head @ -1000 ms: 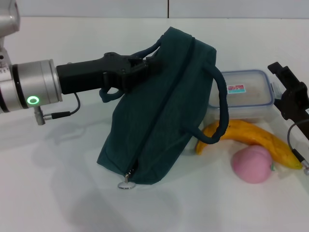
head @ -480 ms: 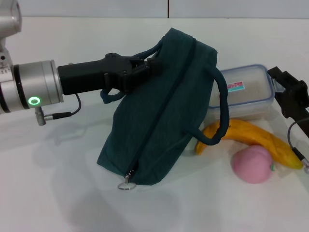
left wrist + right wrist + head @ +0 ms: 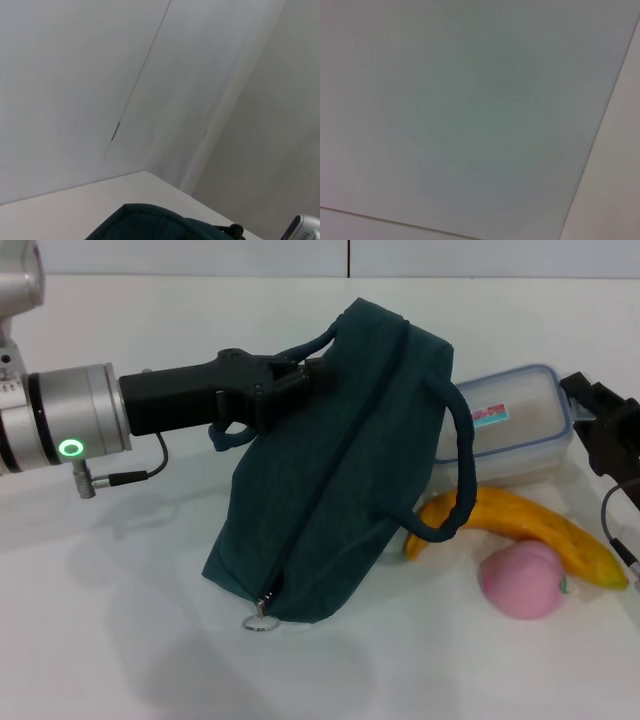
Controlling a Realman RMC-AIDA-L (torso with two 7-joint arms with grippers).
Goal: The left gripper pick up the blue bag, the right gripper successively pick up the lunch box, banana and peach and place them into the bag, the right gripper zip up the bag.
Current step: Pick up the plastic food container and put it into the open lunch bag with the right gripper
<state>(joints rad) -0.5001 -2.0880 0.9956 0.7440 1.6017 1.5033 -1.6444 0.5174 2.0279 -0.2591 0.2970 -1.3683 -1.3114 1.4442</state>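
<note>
Just beyond the tip of the left gripper (image 3: 300,375), the blue bag (image 3: 340,470) hangs slanted over the white table (image 3: 120,620), its upper edge raised and its lower corner resting on the surface. The left gripper's fingers are clamped on the bag's fabric by the near handle (image 3: 300,348) at the top edge. The zipper (image 3: 320,490) runs down the bag's face, away from that gripper, to a metal ring pull (image 3: 258,621) lying on the table at the low corner. The second handle (image 3: 458,465) loops off the bag's far side, away from the left gripper, and drapes onto the banana (image 3: 530,528). In the left wrist view only a dark fold of the bag (image 3: 150,225) shows.

The lunch box (image 3: 510,428) is tilted, one end lifted, directly against the right gripper (image 3: 590,415); whether its fingers are closed on the box cannot be told. The banana lies on the table below that gripper, beside the bag. The peach (image 3: 522,578) sits touching the banana, farther from the right gripper.
</note>
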